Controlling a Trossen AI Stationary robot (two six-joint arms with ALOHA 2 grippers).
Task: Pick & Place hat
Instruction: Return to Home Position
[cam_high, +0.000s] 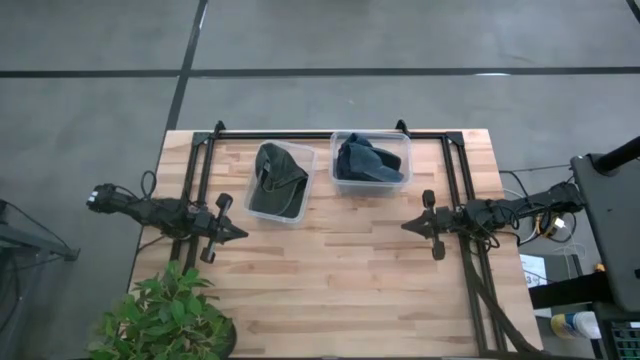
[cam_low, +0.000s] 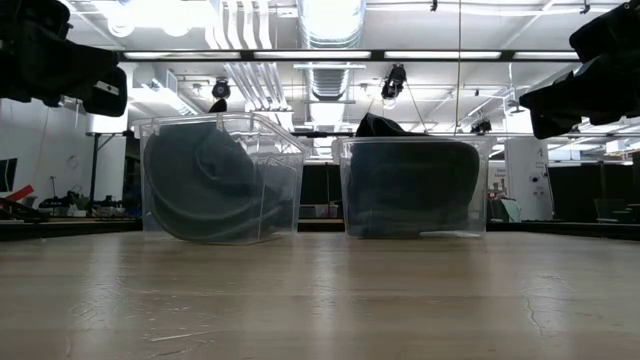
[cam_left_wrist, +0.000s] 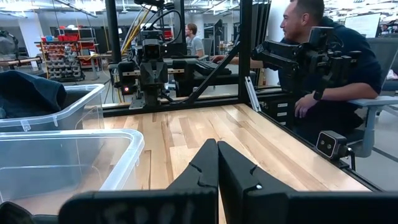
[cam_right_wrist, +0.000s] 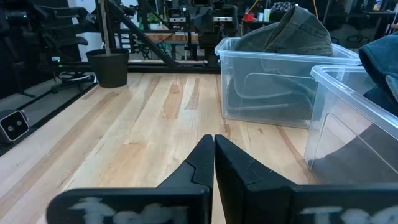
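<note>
Two clear plastic bins stand side by side at the table's far side. The left bin (cam_high: 279, 184) holds an olive-green hat (cam_high: 275, 176), also seen in the right wrist view as the olive hat (cam_right_wrist: 289, 32) rising above the bin's rim. The right bin (cam_high: 371, 164) holds a dark blue hat (cam_high: 367, 162). My left gripper (cam_high: 240, 233) hovers at the table's left side, shut and empty, near the left bin's near corner. My right gripper (cam_high: 406, 226) hovers at the right side, shut and empty, nearer than the right bin.
A potted green plant (cam_high: 165, 315) sits at the table's near left corner. A black metal frame (cam_high: 330, 131) runs along the far edge and both sides. A seated person (cam_left_wrist: 323, 68) is beyond the table's near edge, toward the right. Bare wood (cam_high: 330, 290) lies between and nearer than the grippers.
</note>
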